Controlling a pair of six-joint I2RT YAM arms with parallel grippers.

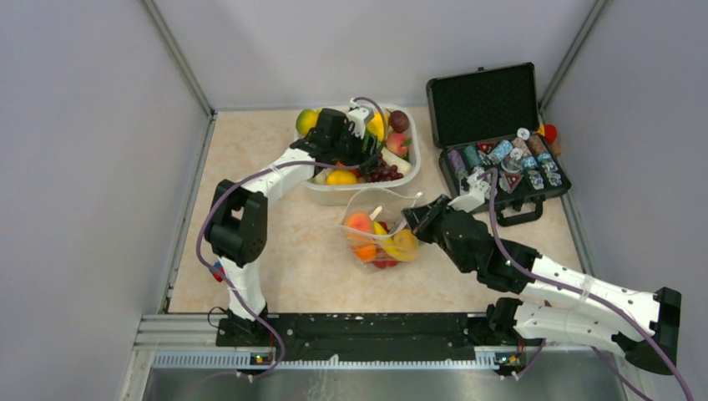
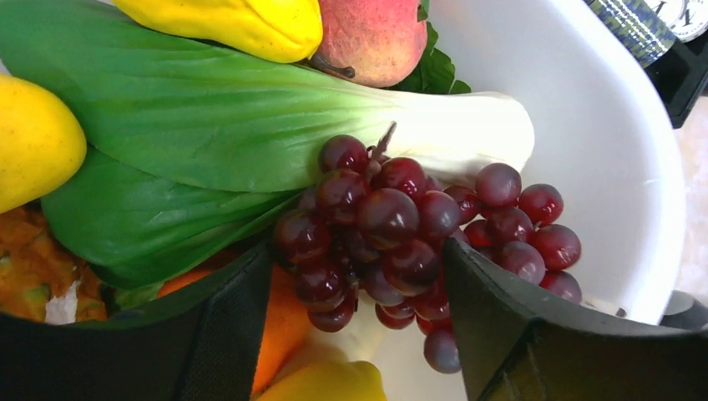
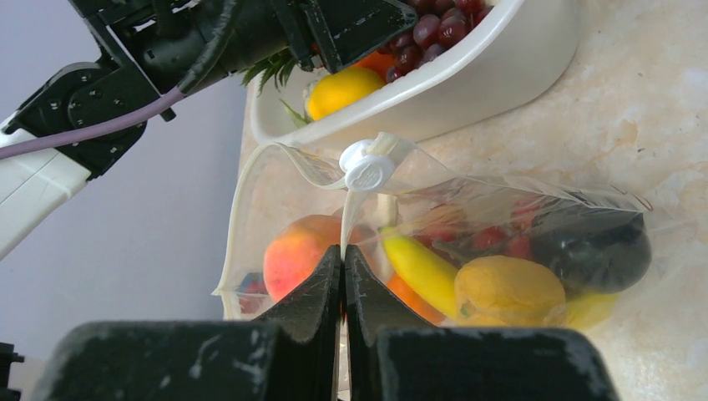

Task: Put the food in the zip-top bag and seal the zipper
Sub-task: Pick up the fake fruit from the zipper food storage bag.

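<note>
The zip-top bag point(image 1: 377, 244) lies in the middle of the table, mouth open, with a peach point(image 3: 292, 251), a banana point(image 3: 422, 267) and a yellow-orange fruit point(image 3: 509, 288) inside. My right gripper point(image 3: 343, 251) is shut on its whitish zipper point(image 3: 238, 217) strip, just below the white slider point(image 3: 367, 167), and holds that edge up. My left gripper point(image 2: 359, 251) is down inside the white tub point(image 1: 413, 171). Its jaws stand open on either side of a bunch of dark red grapes point(image 2: 401, 225), with the right finger point(image 2: 501, 317) against the bunch.
The tub also holds a green leafy vegetable point(image 2: 209, 117), a peach point(image 2: 371, 38) and yellow fruits point(image 2: 33, 142). An open black case point(image 1: 501, 159) of chips stands at the back right, close to the tub. Grey walls enclose the table on three sides.
</note>
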